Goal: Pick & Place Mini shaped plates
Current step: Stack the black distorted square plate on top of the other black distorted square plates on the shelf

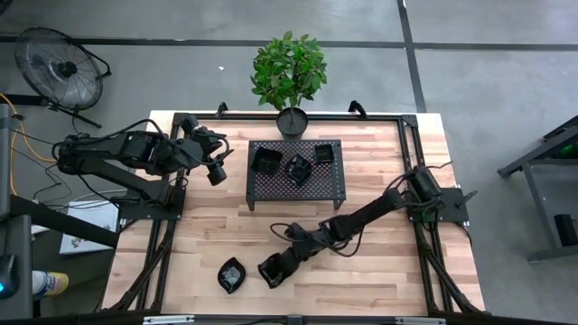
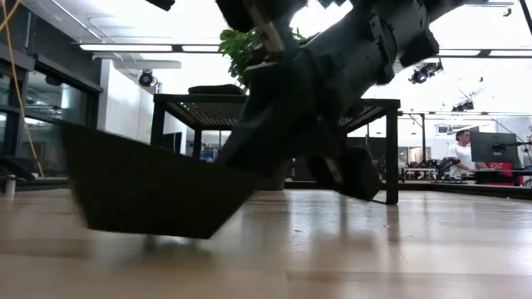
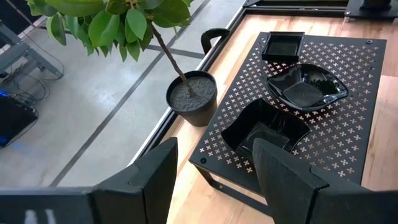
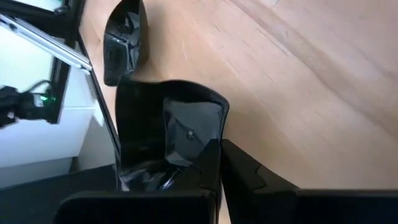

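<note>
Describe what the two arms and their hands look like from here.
Both arms are dark, jointed, with black cables looped along the links. The left hand has two flat, broad matte-black fingers. The right hand has similar black wedge-shaped fingers. No markings are visible.

R arm stretched low, right gripper (image 1: pixel 271 272) clamped shut; left gripper (image 1: pixel 217 171) hovers, fingers apart.

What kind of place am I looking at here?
Probably a robotics lab or workshop in an open office: a wooden table with two arms mounted on it, bare concrete floor, ceiling strip lights, and a person at a monitor behind.
</note>
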